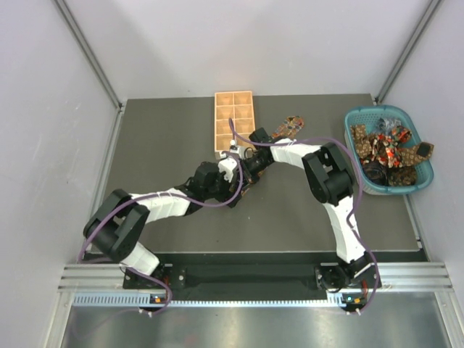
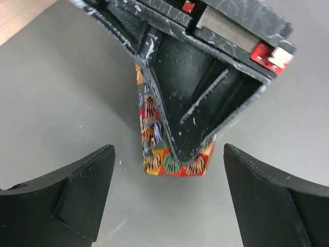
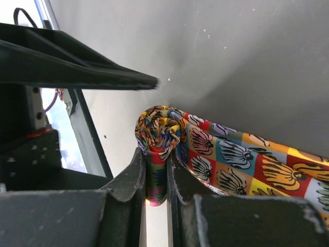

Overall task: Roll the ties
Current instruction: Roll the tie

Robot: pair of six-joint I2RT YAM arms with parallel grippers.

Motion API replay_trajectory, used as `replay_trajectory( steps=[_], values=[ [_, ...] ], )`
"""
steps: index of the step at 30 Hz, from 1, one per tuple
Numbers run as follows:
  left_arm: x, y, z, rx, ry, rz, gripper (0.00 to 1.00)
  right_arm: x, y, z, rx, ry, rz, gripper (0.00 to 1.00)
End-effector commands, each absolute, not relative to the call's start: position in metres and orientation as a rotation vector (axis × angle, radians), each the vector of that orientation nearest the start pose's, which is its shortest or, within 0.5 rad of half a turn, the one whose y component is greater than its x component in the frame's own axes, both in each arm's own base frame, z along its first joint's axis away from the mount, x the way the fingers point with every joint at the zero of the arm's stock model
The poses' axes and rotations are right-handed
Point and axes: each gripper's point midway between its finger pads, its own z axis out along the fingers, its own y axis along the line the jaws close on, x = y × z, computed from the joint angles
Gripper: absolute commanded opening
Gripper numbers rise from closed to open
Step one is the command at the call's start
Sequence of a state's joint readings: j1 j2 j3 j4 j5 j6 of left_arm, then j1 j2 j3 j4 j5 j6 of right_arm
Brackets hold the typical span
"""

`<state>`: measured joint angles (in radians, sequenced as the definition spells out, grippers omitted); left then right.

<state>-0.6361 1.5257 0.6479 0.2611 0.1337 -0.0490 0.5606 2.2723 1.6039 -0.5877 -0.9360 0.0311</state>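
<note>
Two claws, one tie: right gripper clamps its coiled start, loose length trailing lower right; left gripper gapes wide, tie end centred between.

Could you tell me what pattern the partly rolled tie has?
The tie shows multicoloured squares with black shell-like motifs; clearest in the right wrist view.

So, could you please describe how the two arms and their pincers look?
The left arm and right arm have white shells, black joints and a looping purple cable each. The left pincer and right pincer have matte-black wedge fingers, pale-scuffed.
</note>
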Motion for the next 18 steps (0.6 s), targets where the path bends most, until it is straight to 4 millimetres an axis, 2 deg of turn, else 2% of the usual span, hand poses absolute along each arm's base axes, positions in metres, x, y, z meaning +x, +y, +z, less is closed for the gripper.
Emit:
replay_trajectory(
  steps=[1,12,18],
  values=[
    [0.304,-0.263,0.052,0.784,2.102,-0.538,0.89,0.324,0.326,-0.030,-0.981,2.643,1.032,0.00],
    [0.303,-0.265,0.040,0.850,2.127,-0.500,0.77,0.330,0.317,-0.030,-0.982,2.647,0.900,0.00],
    [0.301,-0.271,0.029,0.908,2.145,-0.465,0.73,0.330,0.319,-0.031,-1.001,2.637,0.865,0.00]
  ],
)
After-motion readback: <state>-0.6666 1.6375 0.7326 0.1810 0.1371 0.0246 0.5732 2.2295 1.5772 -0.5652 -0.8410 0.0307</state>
